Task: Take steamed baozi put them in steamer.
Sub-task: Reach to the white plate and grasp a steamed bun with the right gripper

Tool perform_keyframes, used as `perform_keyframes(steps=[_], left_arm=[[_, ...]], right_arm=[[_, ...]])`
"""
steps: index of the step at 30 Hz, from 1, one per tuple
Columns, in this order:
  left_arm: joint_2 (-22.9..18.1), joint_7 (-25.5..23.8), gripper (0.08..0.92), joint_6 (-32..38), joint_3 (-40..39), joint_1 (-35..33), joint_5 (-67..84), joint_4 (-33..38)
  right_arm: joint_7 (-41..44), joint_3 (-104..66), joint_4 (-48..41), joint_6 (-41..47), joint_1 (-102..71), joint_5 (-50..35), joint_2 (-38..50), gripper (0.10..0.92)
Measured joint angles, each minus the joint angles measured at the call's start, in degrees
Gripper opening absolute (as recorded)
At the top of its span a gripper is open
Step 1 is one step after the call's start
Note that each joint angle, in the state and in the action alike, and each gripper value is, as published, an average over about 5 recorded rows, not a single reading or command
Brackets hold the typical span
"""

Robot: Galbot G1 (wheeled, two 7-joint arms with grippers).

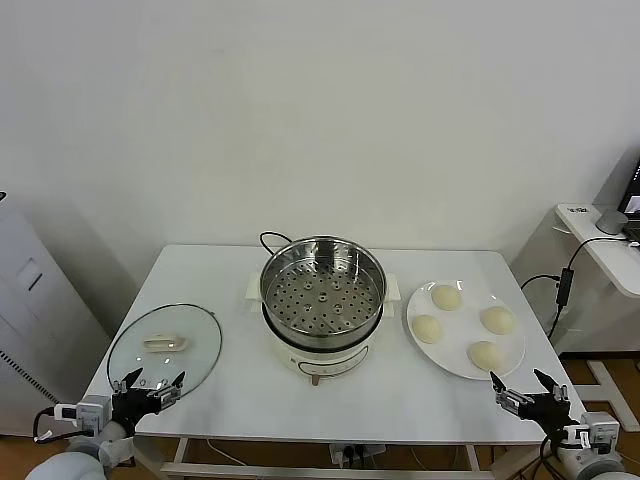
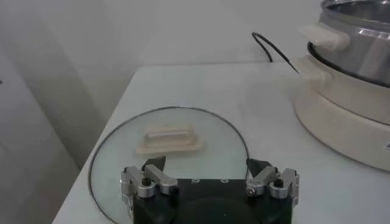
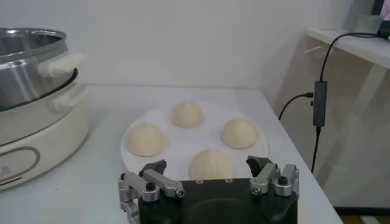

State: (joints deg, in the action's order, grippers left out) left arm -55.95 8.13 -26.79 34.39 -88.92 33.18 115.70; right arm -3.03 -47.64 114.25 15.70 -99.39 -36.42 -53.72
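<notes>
We haven't started: four steamed baozi point(image 1: 486, 353) sit plated, steamer point(image 1: 322, 288) empty; our right hand point(image 1: 533, 392) and left hand point(image 1: 150, 388), both open, wait at the lower corners; the right must reach first.

Left gripper point(image 1: 152, 387) sits low at the near left of the head view, forearm extending out of frame beneath it, fingers point(image 2: 149, 176) spread wide apart with nothing between them. Right gripper point(image 1: 532, 388) mirrors this at the near right, its fingers point(image 3: 268, 173) likewise parted and empty. Both wrists are roughly level, with fingertips pointing forward.
</notes>
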Motion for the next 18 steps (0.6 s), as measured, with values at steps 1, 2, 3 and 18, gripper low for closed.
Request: perform_keyframes(steps=[1, 2, 3, 18], left_arm=[[0.0, 0.0, 0.823, 0.0, 0.0, 0.0, 0.0, 0.0], [0.0, 0.0, 0.823, 0.0, 0.0, 0.0, 0.0, 0.0], [0.0, 0.0, 0.823, 0.1, 0.0, -0.1, 0.0, 0.1], [-0.9, -0.1, 0.823, 0.2, -0.1, 0.1, -1.0, 0.4]], right_arm=[[0.1, -0.1, -0.1, -0.1, 0.1, 0.4, 0.1, 0.823], [0.3, -0.1, -0.2, -0.2, 0.2, 0.9, 0.1, 0.823], [0.6, -0.2, -0.5, -0.4, 0.5, 1.9, 0.3, 0.823], [8.4, 2.4, -10.2, -8.2, 13.4, 35.9, 8.8, 0.823]])
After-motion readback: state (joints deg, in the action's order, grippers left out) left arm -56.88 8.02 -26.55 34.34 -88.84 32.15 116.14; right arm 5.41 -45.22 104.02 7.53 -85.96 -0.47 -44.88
